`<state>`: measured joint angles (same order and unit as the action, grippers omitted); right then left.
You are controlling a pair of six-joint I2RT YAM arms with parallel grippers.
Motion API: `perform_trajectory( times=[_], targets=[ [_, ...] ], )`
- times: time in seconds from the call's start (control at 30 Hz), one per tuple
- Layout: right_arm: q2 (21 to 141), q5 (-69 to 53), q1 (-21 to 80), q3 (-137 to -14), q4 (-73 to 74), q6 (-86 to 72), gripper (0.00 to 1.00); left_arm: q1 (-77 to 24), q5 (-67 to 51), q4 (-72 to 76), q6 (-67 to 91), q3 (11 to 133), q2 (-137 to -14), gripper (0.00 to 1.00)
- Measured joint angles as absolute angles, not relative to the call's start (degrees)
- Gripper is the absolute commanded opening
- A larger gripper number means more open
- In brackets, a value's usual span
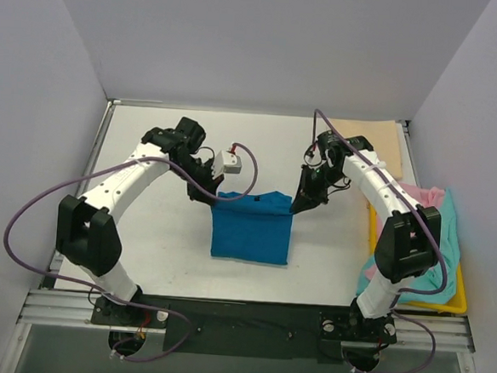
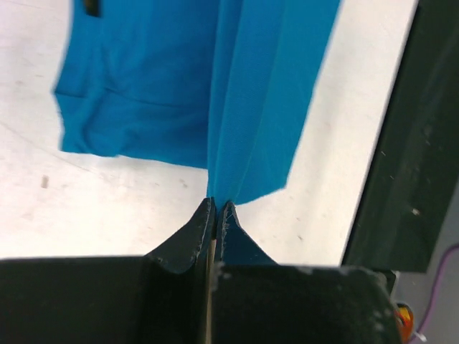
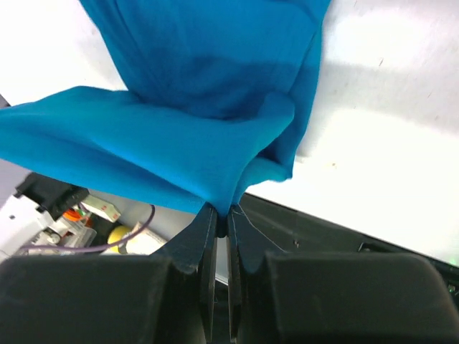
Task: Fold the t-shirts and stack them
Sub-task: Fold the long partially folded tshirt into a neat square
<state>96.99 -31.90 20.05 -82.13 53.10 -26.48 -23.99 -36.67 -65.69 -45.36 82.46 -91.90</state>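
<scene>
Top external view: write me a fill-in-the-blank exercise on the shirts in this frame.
The left end effector and right end effector each pinch the held t-shirt, whose colour is ____.
The pink t-shirt and teal t-shirt lie in the ____ tray.
The beige t-shirt lies at the table's far ____ corner.
Missing: blue; yellow; right.

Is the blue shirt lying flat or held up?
The blue shirt is held up at its far edge: left claw and right claw each pinch a corner.
</scene>
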Motion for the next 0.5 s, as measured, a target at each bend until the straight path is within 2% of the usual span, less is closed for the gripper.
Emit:
perform_trajectory(
  times=[0.5],
  targets=[
    [114.5, -32.4, 14.0, -94.0, 45.8, -27.6, 0.0, -20.9, -33.9, -57.9, -36.6, 94.6, -111.4, 0.0]
  ],
)
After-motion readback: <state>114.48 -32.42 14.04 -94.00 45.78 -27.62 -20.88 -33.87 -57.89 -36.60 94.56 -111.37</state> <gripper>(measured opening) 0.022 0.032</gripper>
